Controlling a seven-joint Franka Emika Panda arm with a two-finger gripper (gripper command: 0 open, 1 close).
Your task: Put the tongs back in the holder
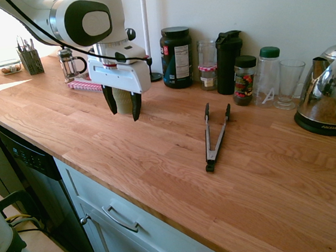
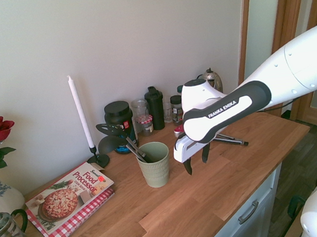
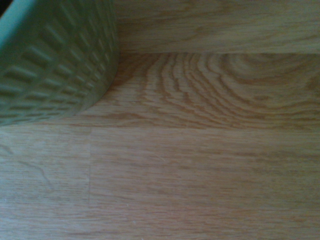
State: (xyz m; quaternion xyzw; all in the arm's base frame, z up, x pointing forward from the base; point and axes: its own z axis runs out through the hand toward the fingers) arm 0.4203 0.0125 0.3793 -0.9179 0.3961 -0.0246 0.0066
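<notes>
The tongs (image 1: pixel 215 136) lie flat on the wooden counter, grey arms slightly spread and black tips toward the back wall; in the second exterior view only a part of the tongs (image 2: pixel 234 140) pokes out behind the arm. The holder (image 2: pixel 155 164), a ribbed pale green cup, stands upright with a dark utensil handle leaning in it. It fills a corner of the wrist view as the holder (image 3: pixel 50 60) and is mostly hidden behind my fingers in the first exterior view. My gripper (image 1: pixel 124 106) (image 2: pixel 195 160) hangs open and empty just above the counter beside the holder, well apart from the tongs.
Along the back wall stand jars and bottles (image 1: pixel 177 57), a drinking glass (image 1: pixel 287 83) and a steel kettle (image 1: pixel 330 100). A French press (image 1: pixel 68 64), a cookbook (image 2: pixel 70 200), a candle (image 2: pixel 82 122) and a cutlery caddy (image 1: pixel 30 59) sit past the holder. The counter's front edge (image 1: pixel 132 190) drops to drawers.
</notes>
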